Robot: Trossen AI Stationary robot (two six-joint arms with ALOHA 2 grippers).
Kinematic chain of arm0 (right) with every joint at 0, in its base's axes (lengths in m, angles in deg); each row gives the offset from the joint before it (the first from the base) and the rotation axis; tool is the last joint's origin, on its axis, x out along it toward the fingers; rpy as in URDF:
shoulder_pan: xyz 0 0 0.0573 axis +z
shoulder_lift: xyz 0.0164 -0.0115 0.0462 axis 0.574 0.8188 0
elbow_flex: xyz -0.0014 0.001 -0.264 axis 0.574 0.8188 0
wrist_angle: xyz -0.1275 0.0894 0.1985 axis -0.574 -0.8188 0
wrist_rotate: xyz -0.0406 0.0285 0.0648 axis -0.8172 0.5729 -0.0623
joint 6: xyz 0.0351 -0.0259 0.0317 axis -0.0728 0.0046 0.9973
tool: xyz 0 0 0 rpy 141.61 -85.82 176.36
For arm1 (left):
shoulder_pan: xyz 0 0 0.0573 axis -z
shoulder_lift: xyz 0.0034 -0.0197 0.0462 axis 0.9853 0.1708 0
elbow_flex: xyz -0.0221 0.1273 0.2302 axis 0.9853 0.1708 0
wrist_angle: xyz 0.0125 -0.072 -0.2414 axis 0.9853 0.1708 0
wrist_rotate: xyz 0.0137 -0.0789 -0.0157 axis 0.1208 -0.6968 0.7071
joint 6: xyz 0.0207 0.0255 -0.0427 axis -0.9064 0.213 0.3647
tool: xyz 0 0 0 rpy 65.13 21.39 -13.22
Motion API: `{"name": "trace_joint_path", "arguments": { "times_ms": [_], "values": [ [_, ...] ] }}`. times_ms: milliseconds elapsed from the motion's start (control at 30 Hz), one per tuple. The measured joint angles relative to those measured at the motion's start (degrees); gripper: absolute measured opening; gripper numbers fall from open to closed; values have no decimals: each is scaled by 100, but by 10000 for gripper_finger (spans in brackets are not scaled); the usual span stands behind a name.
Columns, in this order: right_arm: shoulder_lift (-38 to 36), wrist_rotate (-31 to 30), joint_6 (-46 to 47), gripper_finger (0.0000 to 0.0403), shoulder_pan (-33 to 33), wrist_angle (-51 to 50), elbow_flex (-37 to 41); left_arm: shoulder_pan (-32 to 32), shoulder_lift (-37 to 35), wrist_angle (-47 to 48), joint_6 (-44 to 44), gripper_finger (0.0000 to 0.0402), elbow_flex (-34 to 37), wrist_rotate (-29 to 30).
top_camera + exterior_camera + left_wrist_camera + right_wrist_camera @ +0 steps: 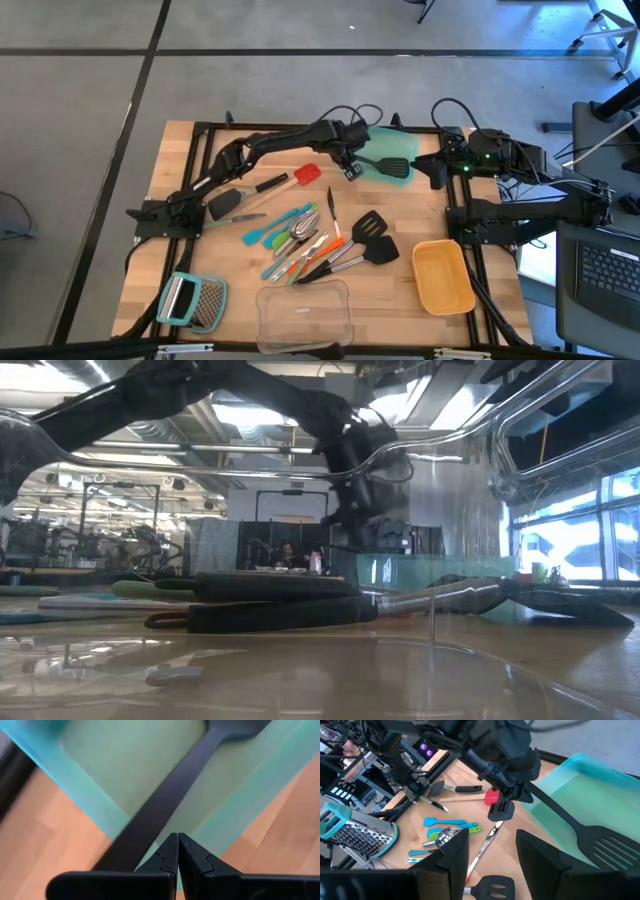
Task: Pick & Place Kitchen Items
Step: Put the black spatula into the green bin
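Matt black plastic spatula (385,164) lies in a translucent teal plastic container (400,146) on the pale wood table (180,200).

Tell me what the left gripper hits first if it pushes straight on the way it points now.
Likely the black spatula: its handle runs right ahead of the shut left gripper, lying across the teal container. Whether the fingers pass just beside the handle and meet the container's rim instead is hard to judge.

Left gripper (177,851) fingertips pressed together, nothing between them, over edge of teal container (100,760). Black spatula handle (165,805) runs diagonally across container rim onto wooden table (45,840), just beside fingertips.
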Motion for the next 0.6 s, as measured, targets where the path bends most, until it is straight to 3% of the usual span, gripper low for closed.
{"name": "trace_joint_path", "arguments": {
  "times_ms": [433, 600],
  "values": [
    [0, 43, 16, 165, 1, 0, 0, 362, 8, 801, 374, 1, -2, -101],
    [0, 41, 16, 165, 1, 0, 0, 573, -25, 680, 339, 1, -75, 364]
  ]
}}
